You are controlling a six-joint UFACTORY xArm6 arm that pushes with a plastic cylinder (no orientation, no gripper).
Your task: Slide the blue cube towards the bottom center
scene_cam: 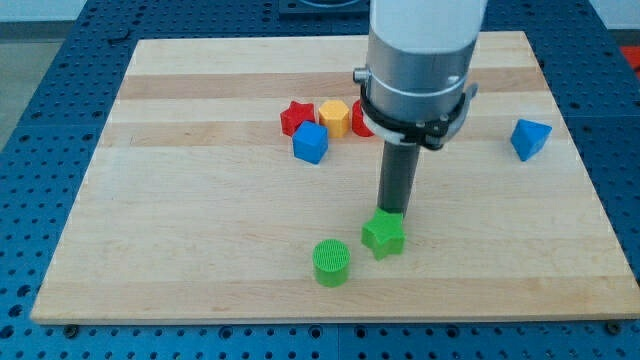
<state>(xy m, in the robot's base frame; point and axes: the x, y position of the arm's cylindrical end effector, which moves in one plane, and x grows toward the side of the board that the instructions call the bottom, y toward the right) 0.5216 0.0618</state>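
My tip [391, 213] has nothing to open or close, being the bare end of a straight rod, and it holds nothing; it sits at the upper edge of the green star-shaped block [384, 235], touching it or very nearly so, I cannot tell which. The blue cube [310, 143] lies up and to the view's left of my tip, apart from it, beside the red star-shaped block [295, 117] and the yellow block [334, 116], in the upper half of the wooden board [160, 220]. A green cylinder [331, 262] stands below and left of my tip; a second blue block [530, 138], wedge-like, lies far off to the right. By my judgement the task has barely begun: the cube is not near the bottom centre, and my tip must get behind it, on its upper side, before any push downward.
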